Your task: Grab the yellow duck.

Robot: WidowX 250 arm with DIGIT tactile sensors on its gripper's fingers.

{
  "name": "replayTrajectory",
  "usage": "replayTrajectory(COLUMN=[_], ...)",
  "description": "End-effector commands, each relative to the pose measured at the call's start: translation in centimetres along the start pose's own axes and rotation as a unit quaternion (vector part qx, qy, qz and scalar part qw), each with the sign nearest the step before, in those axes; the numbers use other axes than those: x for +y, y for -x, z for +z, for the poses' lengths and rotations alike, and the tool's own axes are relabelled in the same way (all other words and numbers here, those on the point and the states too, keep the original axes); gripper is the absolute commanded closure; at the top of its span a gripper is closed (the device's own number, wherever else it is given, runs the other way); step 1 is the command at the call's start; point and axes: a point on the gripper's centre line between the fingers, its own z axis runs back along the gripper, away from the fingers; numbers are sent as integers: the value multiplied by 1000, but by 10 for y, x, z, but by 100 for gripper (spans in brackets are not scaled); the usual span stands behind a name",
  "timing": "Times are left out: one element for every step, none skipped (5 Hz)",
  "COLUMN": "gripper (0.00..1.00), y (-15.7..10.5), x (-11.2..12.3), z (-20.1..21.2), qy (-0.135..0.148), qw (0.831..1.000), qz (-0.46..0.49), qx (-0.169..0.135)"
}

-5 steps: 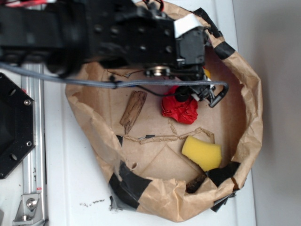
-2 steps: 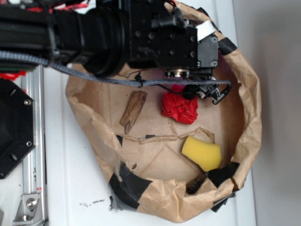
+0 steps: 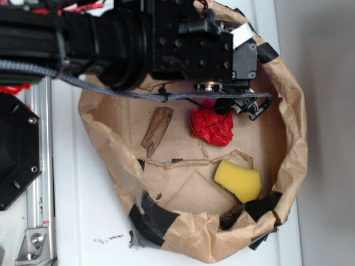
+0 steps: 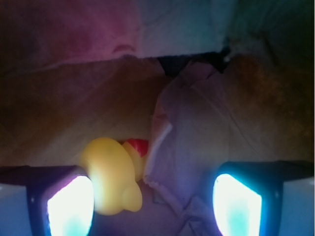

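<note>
Seen from the wrist: yellow duck low on the paper floor, just beside the left finger, off centre in the wide gap. Gripper open wide, empty. From outside: stick left, red ball mid-bag, sponge near the bag's lower right edge. Since a second ago, arm slid right toward the far rim. Probably lined up; closing not yet begun.
</note>
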Motion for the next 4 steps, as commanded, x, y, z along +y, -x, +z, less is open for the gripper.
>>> replayTrajectory(gripper=[0,0,100,100], y=[-5,7,12,12], x=[-4,-13,-15,-12], z=[-18,-11,0,4], qy=[-31,-19,-1,5], qw=[999,999,999,999], qz=[-11,-32,-41,-38], qx=[20,16,1,-4])
